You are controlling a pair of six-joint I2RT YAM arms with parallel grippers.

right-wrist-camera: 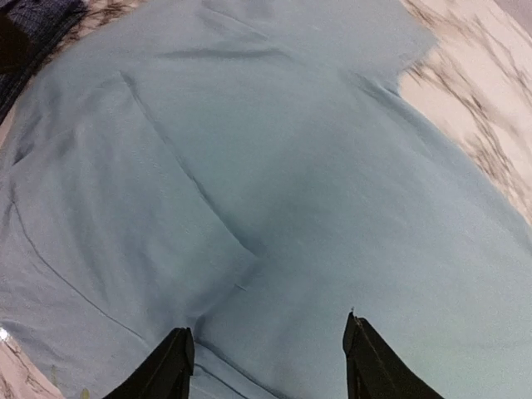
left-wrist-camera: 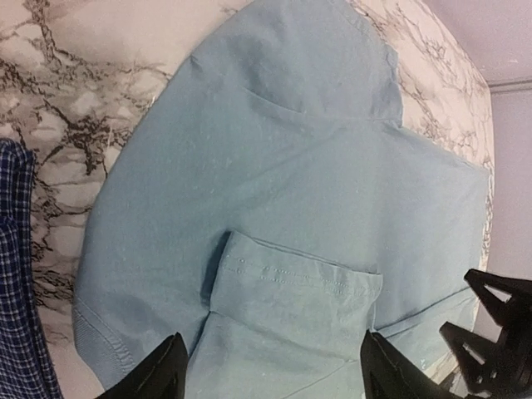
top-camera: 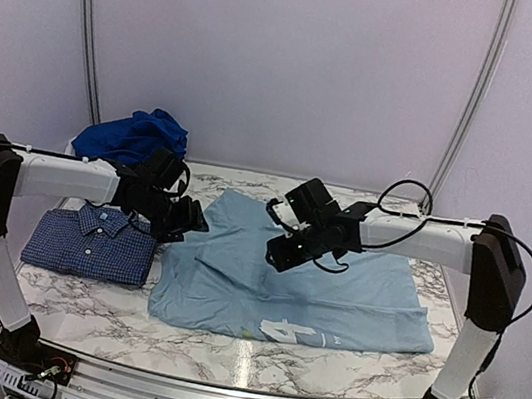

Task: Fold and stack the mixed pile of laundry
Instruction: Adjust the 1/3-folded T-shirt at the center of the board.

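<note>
**A:** Starting at the near edge of the marble table [top-camera: 108, 301]: the pale blue T-shirt [top-camera: 334, 281] lies flat across the middle, with its white print [top-camera: 288, 332] toward that near edge. Anyone see anything gripped?

**B:** Nope, both are let go. The left gripper [left-wrist-camera: 273, 337] hovers over the left part of the tee, its 2 fingers [left-wrist-camera: 166, 370] spread with nothing between them, only cloth below. A sleeve [left-wrist-camera: 291, 283] is folded in over the body right under it. The right gripper [right-wrist-camera: 268, 324] is the same deal, fingers apart above the middle of the tee and not pinching any fabric.

**A:** And the rest of the pile?

**B:** The navy small-check button-up shirt [top-camera: 92, 243] sits folded by the left edge, just beside the tee, collar toward the far side. Further back, the royal blue clothes [top-camera: 134, 136] are bunched in a heap at the far left corner.
</note>
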